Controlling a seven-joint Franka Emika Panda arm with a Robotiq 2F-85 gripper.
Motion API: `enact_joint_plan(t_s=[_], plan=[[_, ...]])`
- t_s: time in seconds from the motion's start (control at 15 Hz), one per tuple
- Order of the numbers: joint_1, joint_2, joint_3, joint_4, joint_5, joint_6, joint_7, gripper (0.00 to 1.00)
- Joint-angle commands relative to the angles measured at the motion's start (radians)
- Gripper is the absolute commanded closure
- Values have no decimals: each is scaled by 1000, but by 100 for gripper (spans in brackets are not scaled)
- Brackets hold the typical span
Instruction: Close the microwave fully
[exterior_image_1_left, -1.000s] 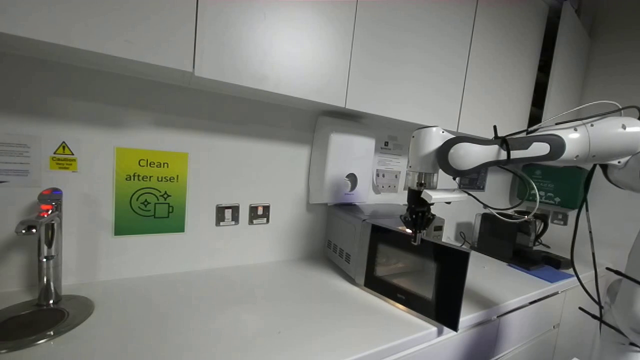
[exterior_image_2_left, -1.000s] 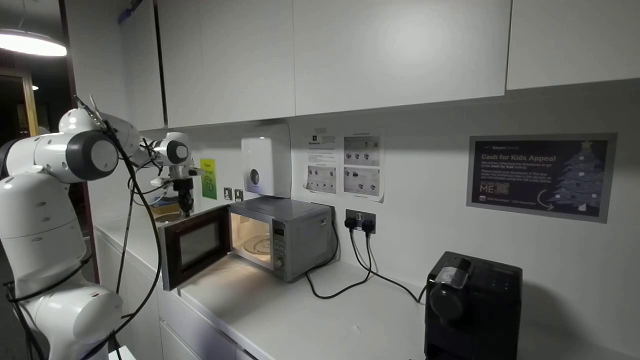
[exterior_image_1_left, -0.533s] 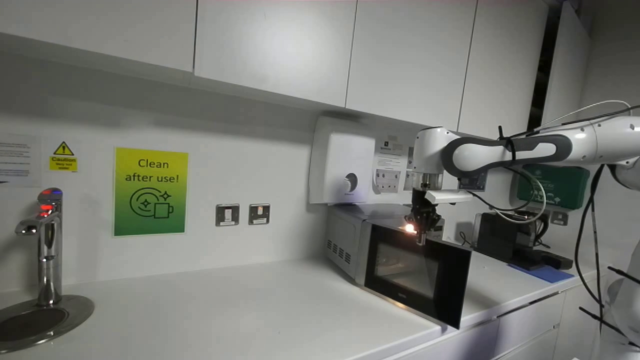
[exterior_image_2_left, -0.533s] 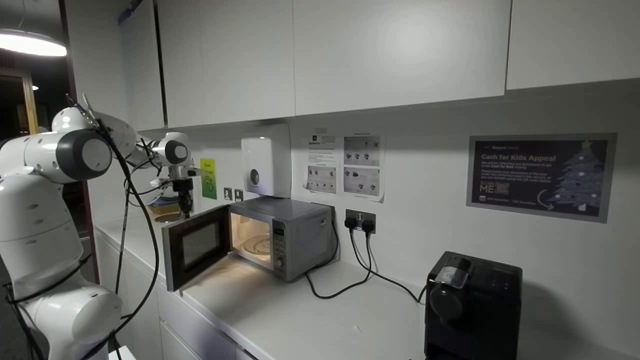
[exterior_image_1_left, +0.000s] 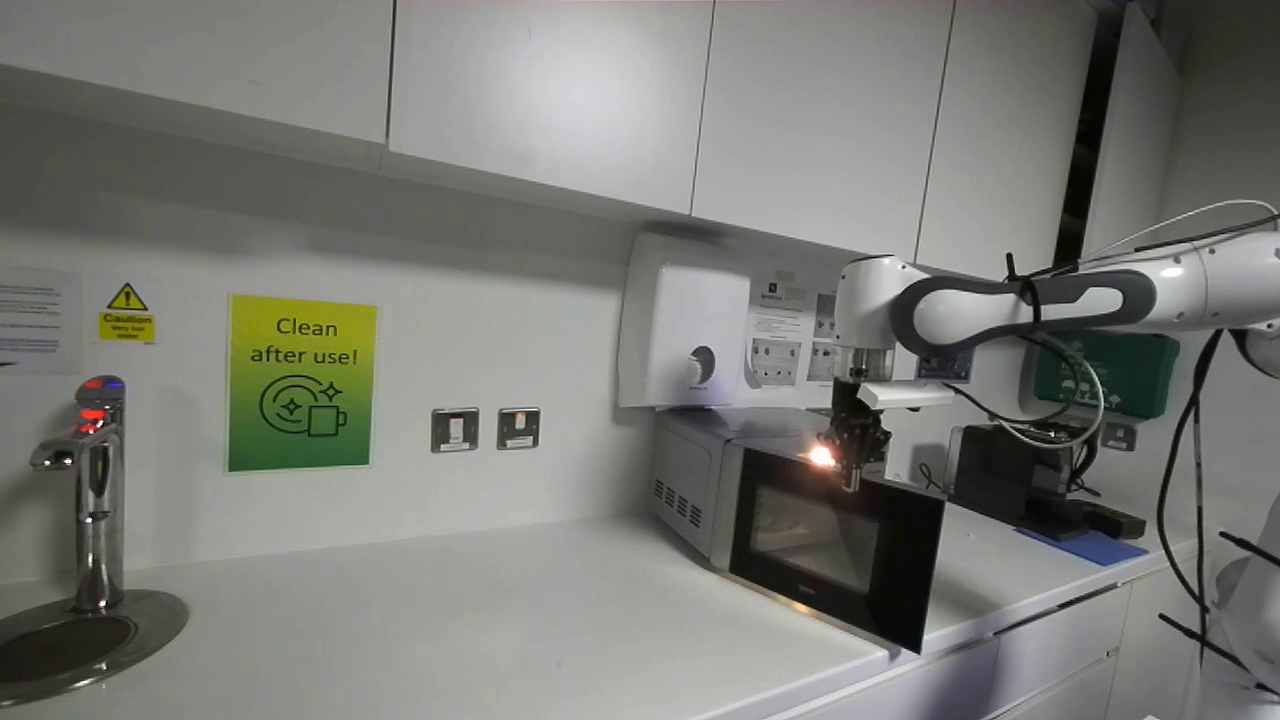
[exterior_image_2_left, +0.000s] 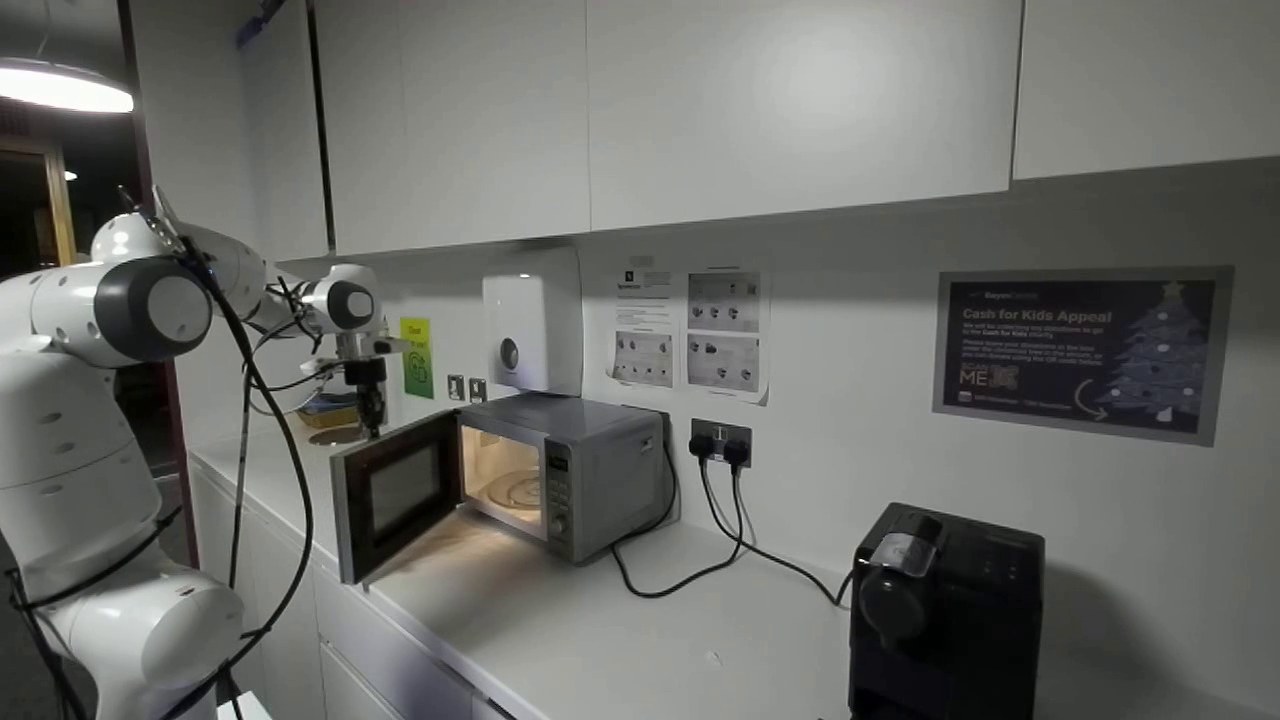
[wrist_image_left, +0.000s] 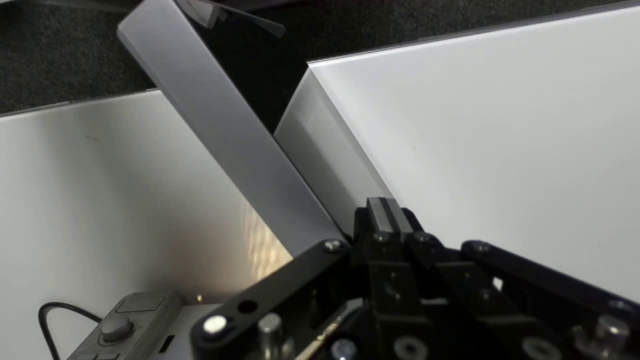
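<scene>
Pale cupboards (exterior_image_1_left: 560, 100) run along the top in both exterior views, over a grey-white wall (exterior_image_1_left: 560, 330) and a long white counter (exterior_image_1_left: 450, 620). A white robot arm (exterior_image_2_left: 90, 450) reaches in above the counter's front. The silver-grey microwave (exterior_image_2_left: 610, 470) stands on the counter close to the wall, warmly lit inside. Its black-faced door (exterior_image_2_left: 400, 490) is swung well out, the free end jutting past the counter's front edge. To one side, well apart, sits a black coffee machine (exterior_image_2_left: 980, 590); a white dispenser (exterior_image_2_left: 520, 330) hangs on the wall just above the microwave. On the opposite side a chrome tap (exterior_image_1_left: 98, 520) rises beside a basin (exterior_image_1_left: 160, 610). The gripper (wrist_image_left: 387, 210) points down at the door's outer side, near its upper edge; whether they touch I cannot tell. Its fingertips (wrist_image_left: 378, 216) are pressed together, face to face.
</scene>
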Motion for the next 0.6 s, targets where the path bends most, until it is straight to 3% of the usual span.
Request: enact_joint_plan(t_s=[0.0, 0.53], plan=[[-18, -58, 1, -46, 24, -2, 15, 100], [-36, -102, -2, -87, 24, 5, 17, 100]])
